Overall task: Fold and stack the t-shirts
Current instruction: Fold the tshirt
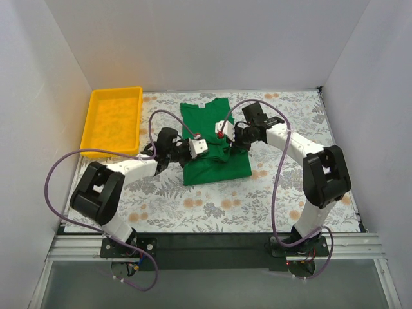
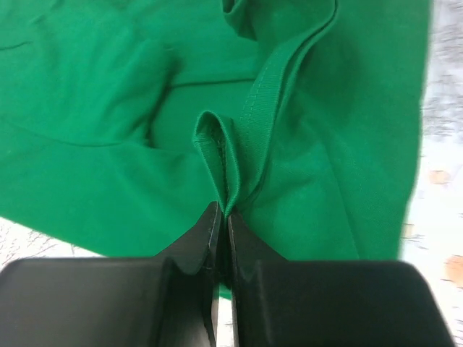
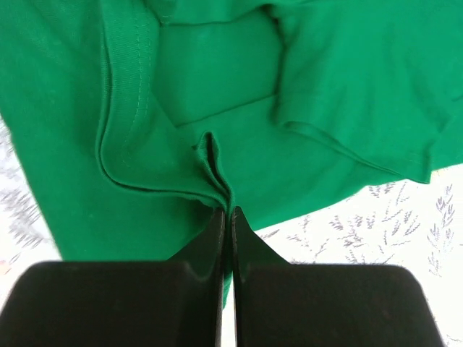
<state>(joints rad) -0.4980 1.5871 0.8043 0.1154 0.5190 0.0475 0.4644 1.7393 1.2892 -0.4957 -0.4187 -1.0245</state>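
tray (image 1: 116, 91): yellow plastic, rectangular, shallow, with a raised rim; its floor looks mottled
tray position: far left corner of the table, lying flat, long side running away from the near edge, just beside the left wall
table cover (image 1: 212, 206): pale cloth printed with grey leaves and small orange flowers, spread over the whole work surface; the wrist views show the same print, blurred
back wall (image 1: 206, 45): plain white panel, upright along the far edge
left wall (image 1: 32, 96): plain white panel
right wall (image 1: 380, 96): plain white panel
black strip (image 1: 212, 243): dark band along the near edge of the cover
metal rail (image 1: 212, 267): silver bar running across, just below the black strip
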